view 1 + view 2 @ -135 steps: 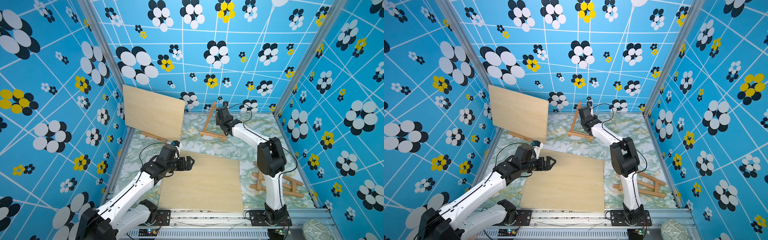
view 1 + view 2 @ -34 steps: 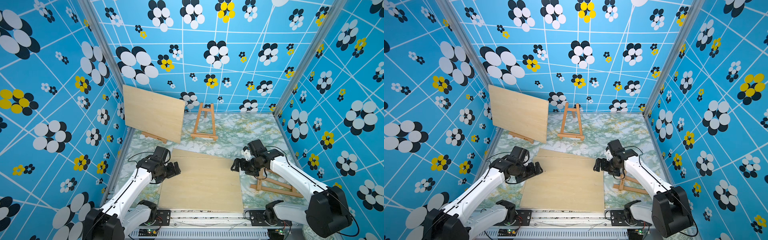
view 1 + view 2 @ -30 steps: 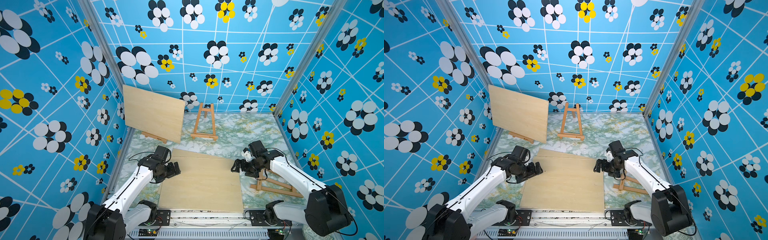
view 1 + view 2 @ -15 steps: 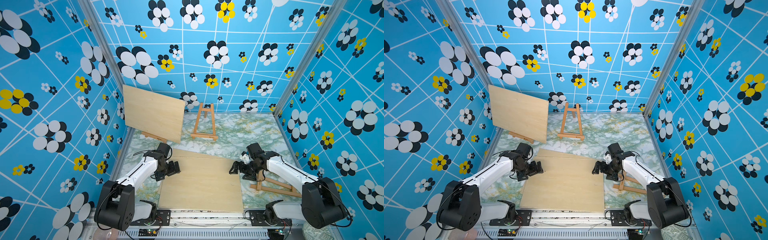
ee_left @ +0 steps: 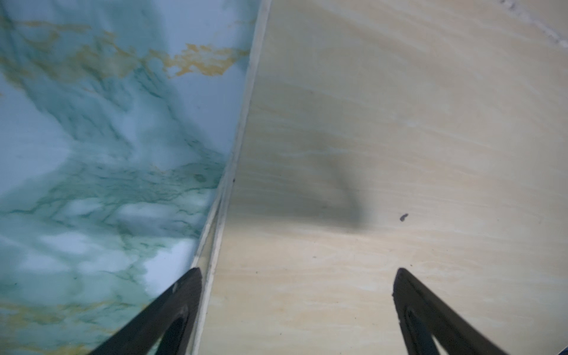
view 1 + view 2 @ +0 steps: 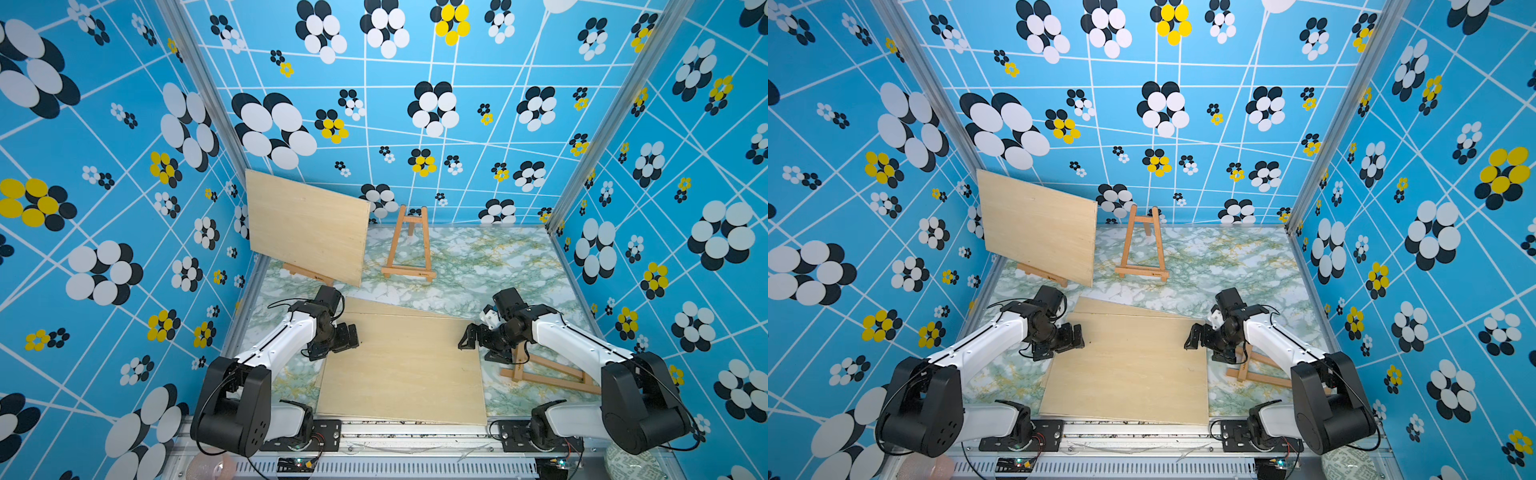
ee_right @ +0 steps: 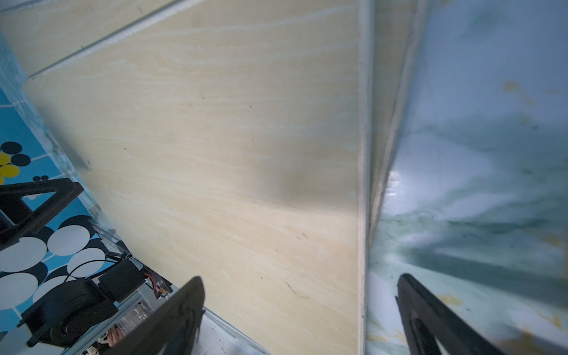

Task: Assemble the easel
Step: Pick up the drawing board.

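Wide open and empty, the left gripper [image 6: 350,336] and right gripper [image 6: 466,340] have sunk lower to straddle opposite side edges of the flat board [image 6: 399,365] on the bench [image 6: 490,266], the bare easel [image 6: 409,245] standing behind.

Green-and-white marbled tabletop [image 6: 478,266]; stacked flat pale plywood boards [image 6: 399,374] between left gripper [image 6: 353,336] and right gripper [image 6: 466,340]; light wooden easel frame [image 6: 540,379] lying flat just beside right gripper; upright wooden A-frame easel [image 6: 409,273] well beyond both; small panel-bearing wooden easel [image 6: 305,273] beyond left gripper.
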